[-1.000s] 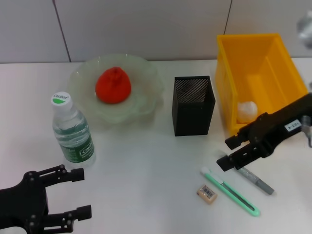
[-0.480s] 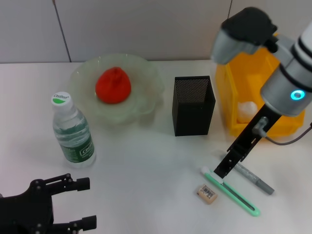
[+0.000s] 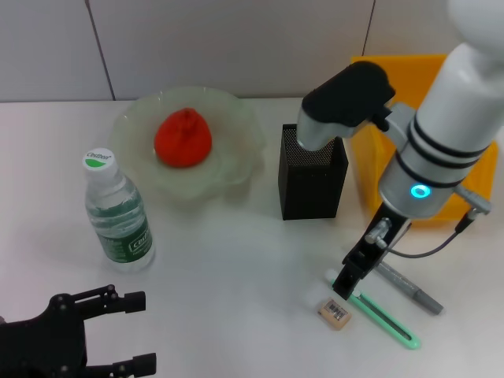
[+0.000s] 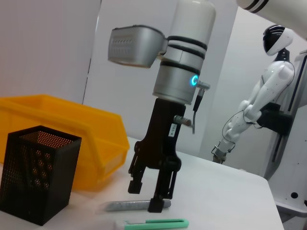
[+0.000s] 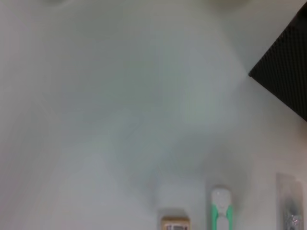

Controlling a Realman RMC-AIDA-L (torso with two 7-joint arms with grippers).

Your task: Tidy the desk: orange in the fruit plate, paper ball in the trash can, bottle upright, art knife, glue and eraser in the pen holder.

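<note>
Right gripper [image 3: 344,285] has swung over the eraser [image 3: 334,312]; its label seems unreadable.

Orange [image 3: 182,138] in the fruit plate [image 3: 236,169]; bottle [image 3: 116,210] upright near it. Right gripper [image 3: 344,283] just above the eraser [image 3: 334,312] and green knife [image 3: 376,312]. Left gripper [image 3: 134,331] low, fingers apart.

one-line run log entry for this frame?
right gripper: open, over art knife, beside eraser | left gripper: open, parked near | orange: in fruit plate | bottle: upright
</note>
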